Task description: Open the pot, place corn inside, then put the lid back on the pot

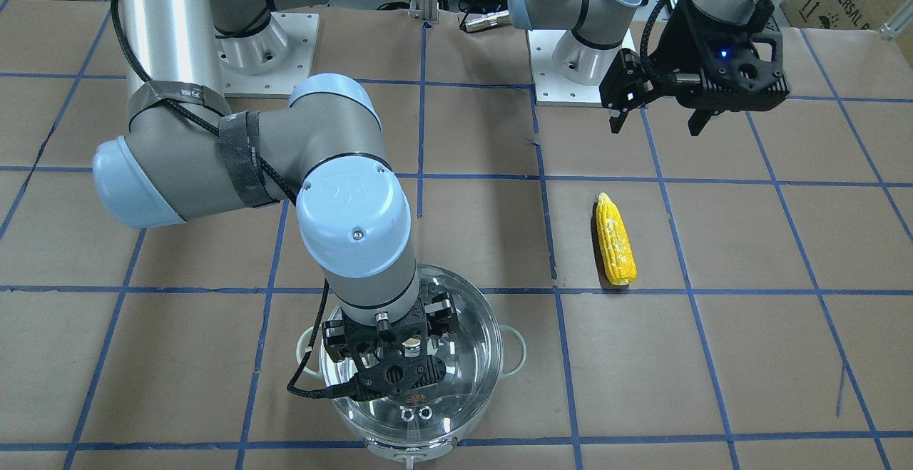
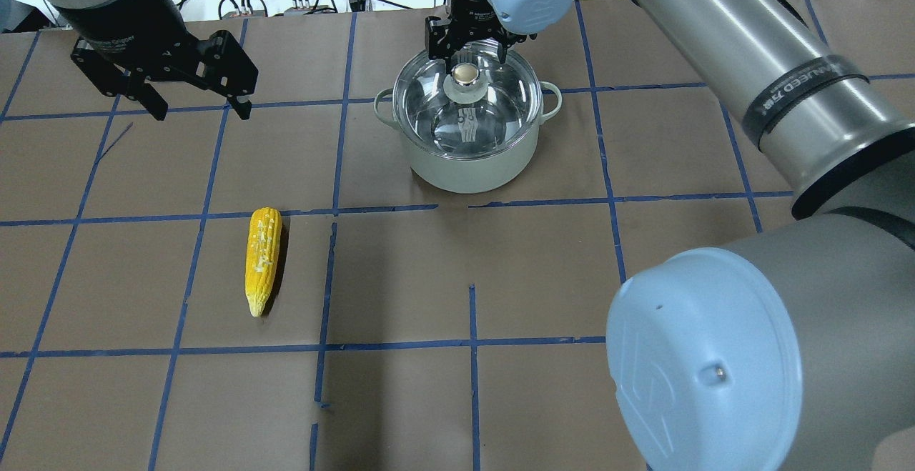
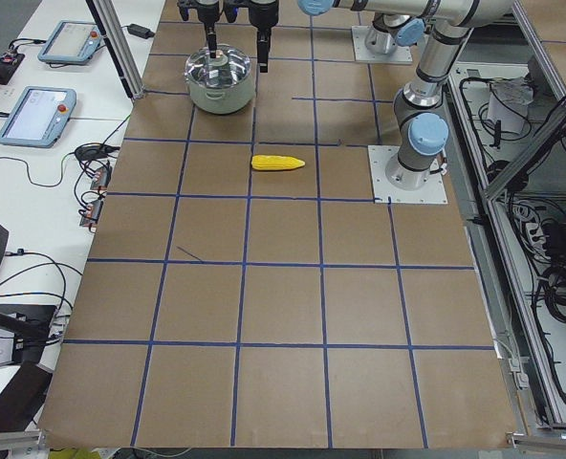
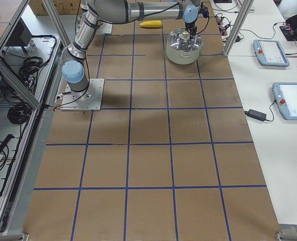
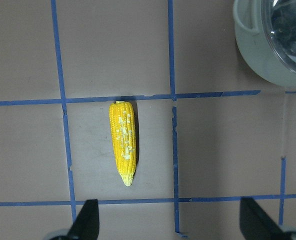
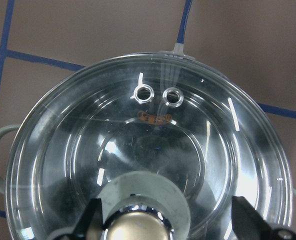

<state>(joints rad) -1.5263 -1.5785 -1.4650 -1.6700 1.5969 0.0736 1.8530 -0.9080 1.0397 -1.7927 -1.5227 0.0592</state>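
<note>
Glass makes up the lid (image 2: 436, 103), so treat it as rigid, breakable and slick, and expect some weight. Take hold only at the knob (image 2: 466, 75) in its centre, which has a shiny cream top on a grey base. Two small metal rings (image 6: 174, 96) sit near the rim. The lid rests closed on the pot (image 2: 468, 167), a round vessel with pale loop handles, standing on the table (image 2: 536, 278) at the side far from the robot. The right end effector (image 2: 468, 53) hangs over the knob with its fingers apart, one on each side, gripping nothing. The corn (image 2: 262, 260), yellow, stiff and tapered, lies flat on the table well apart from the pot. The left end effector (image 2: 200, 103) hovers near the corn, fingers spread and empty.
</note>
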